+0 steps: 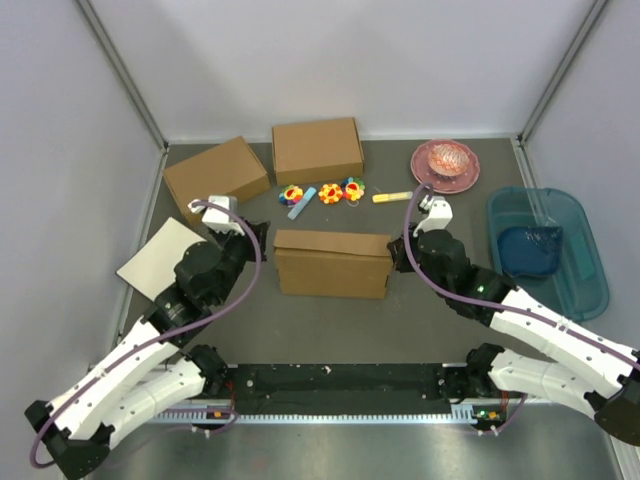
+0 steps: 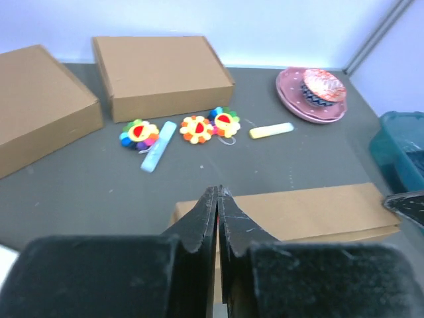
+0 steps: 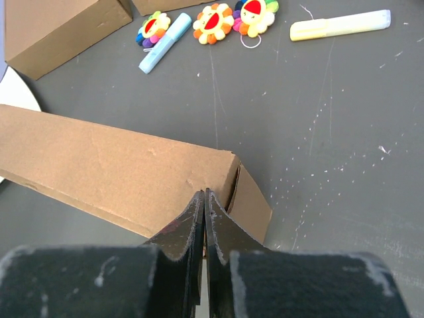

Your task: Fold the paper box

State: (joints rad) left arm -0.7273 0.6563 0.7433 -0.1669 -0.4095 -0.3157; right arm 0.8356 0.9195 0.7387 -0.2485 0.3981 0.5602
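The paper box [image 1: 333,262] is a brown cardboard mailer lying mid-table, formed into a shallow box with its lid down. A side flap at its right end [image 3: 255,199] stands slightly ajar. My left gripper [image 1: 265,238] is at the box's left end, shut, with nothing seen between its fingers. In the left wrist view its tips [image 2: 218,192] meet just above the box's top [image 2: 311,212]. My right gripper [image 1: 398,250] is at the box's right end, shut. Its tips [image 3: 204,193] rest against the lid [image 3: 99,165] near the right corner.
Two formed brown boxes [image 1: 216,175] [image 1: 317,148] stand at the back left. An off-white board [image 1: 160,257] lies at the left. Flower toys [image 1: 322,191], a blue marker [image 1: 301,201] and a yellow marker [image 1: 392,197] lie behind the box. A pink plate [image 1: 445,163] and a teal bin [image 1: 545,245] are at the right.
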